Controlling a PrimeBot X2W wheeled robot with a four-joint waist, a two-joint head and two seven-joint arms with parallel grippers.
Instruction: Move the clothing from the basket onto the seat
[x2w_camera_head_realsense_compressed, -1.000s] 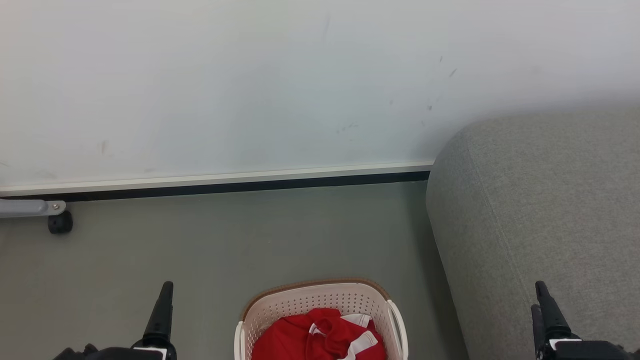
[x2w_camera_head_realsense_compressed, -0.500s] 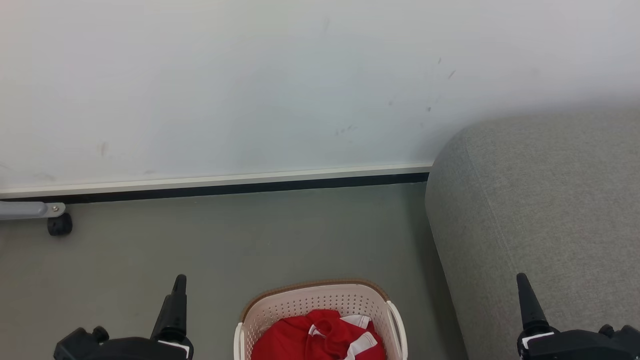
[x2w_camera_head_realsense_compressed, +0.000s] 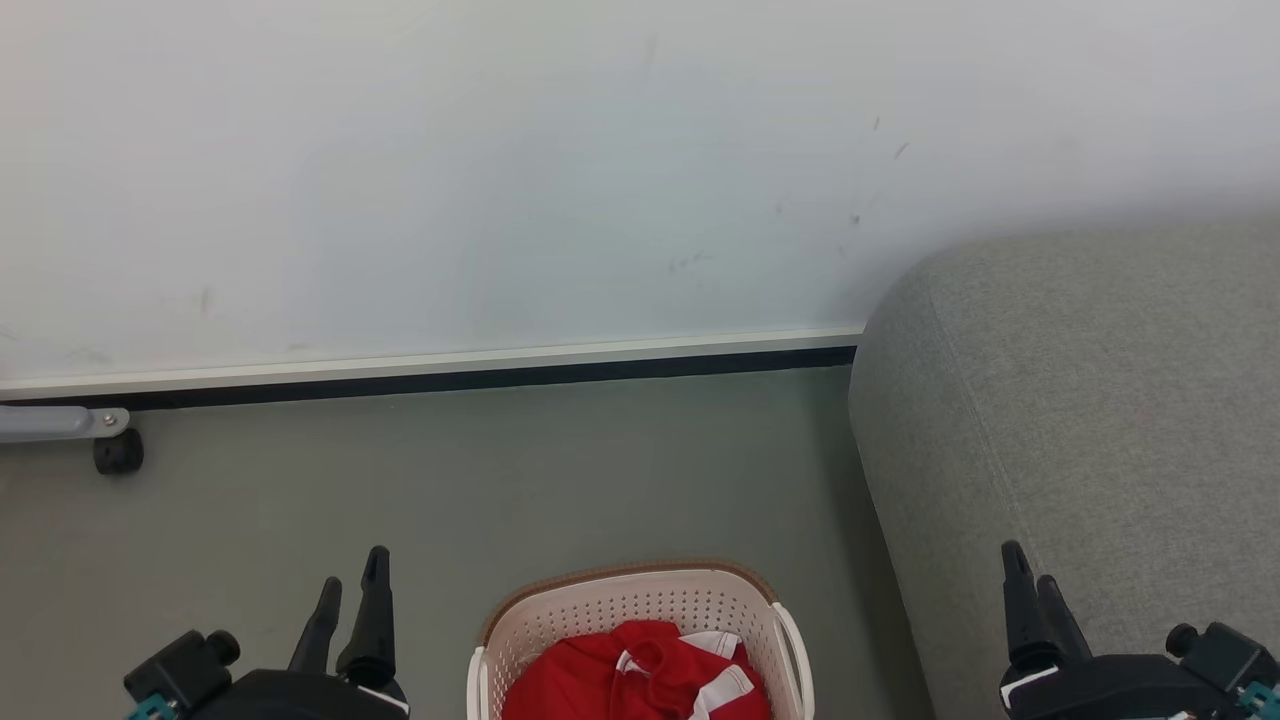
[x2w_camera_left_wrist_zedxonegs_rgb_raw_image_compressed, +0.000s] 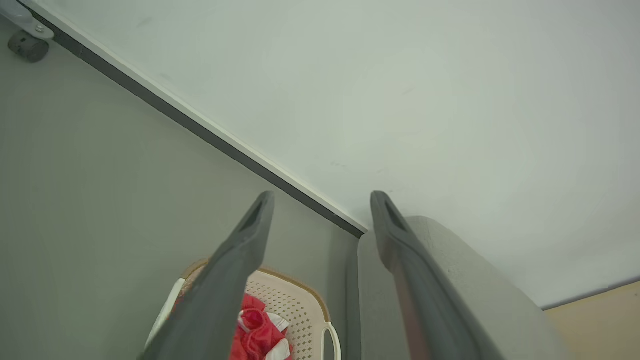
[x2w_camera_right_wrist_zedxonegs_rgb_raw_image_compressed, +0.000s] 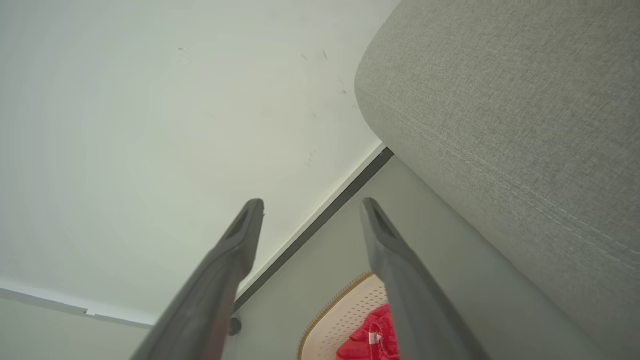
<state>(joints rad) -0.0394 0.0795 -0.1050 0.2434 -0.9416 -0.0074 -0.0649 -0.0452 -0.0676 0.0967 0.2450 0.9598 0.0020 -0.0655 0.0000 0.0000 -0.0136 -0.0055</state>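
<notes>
Head view: basket (x2w_camera_head_realsense_compressed: 630, 578) at 6 o'clock on the floor (x2w_camera_head_realsense_compressed: 500, 480), cut by the bottom edge. Clothing (x2w_camera_head_realsense_compressed: 620, 680) is bunched inside it, red w/ white trim. Seat (x2w_camera_head_realsense_compressed: 1080, 420) takes 3–5 o'clock, near the basket's R side. L gripper (x2w_camera_head_realsense_compressed: 352, 572) at 7 o'clock, fingers apart, nothing btw them. Clothing lies approx 4 o'clock from its tips, apart, w/ the basket wall in btw. R gripper (x2w_camera_head_realsense_compressed: 1030, 565) at 5 o'clock, in front of the seat, fingers a little apart, empty. Clothing is approx 8 o'clock from it, well apart. Wall (x2w_camera_head_realsense_compressed: 500, 180) spans 12 o'clock; caster (x2w_camera_head_realsense_compressed: 118, 452) at 9.

L wrist view: fingers spread wide, holding nothing. Basket at 6 o'clock, partly behind the finger at 7 o'clock. Clothing shows beside that finger's inner edge, below the tips, no contact. Seat at 5 o'clock behind the other finger.

R wrist view: fingers wide apart, empty. Clothing at 6 o'clock in the basket, beside the lower part of the 5 o'clock finger, well below the tips. Seat at 1–4 o'clock.
</notes>
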